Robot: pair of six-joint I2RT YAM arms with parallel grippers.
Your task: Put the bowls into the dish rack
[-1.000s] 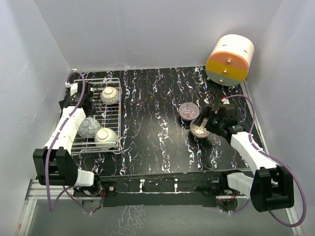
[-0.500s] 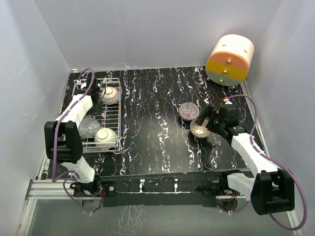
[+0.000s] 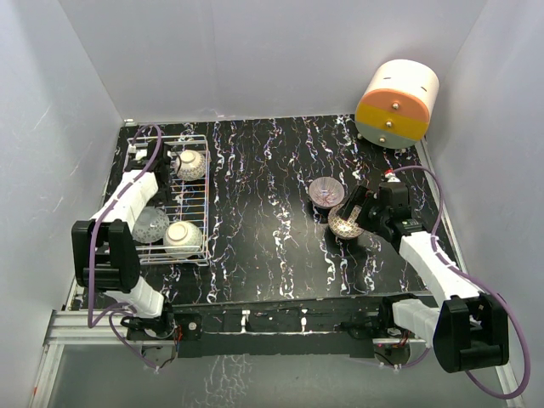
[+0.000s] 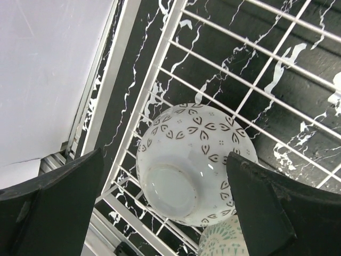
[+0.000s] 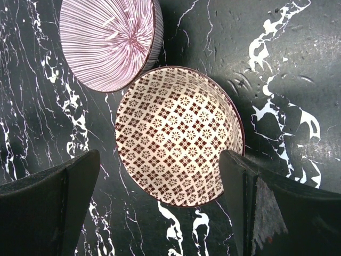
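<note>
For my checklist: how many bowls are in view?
5 bowls. Three lie in the dish rack: one at its far end, two at its near end. Two stand on the table: a purple-striped one and a lattice one between the right gripper's fingers. None seems hidden.

Lattice bowl (image 5: 178,136): white inside, dark red-brown flower lattice, dark rim.
Striped bowl (image 5: 109,42): fine purple lines radiating on white.
Upturned bowl (image 4: 194,162): white outside, brown four-petal motifs.
Neighbouring bowl (image 4: 221,240): pale, green pattern.
Dish rack (image 4: 154,74): white wire.
Table (image 3: 272,212): black, white marble streaks.
Cylinder (image 3: 396,104): cream, orange, yellow bands.
</note>
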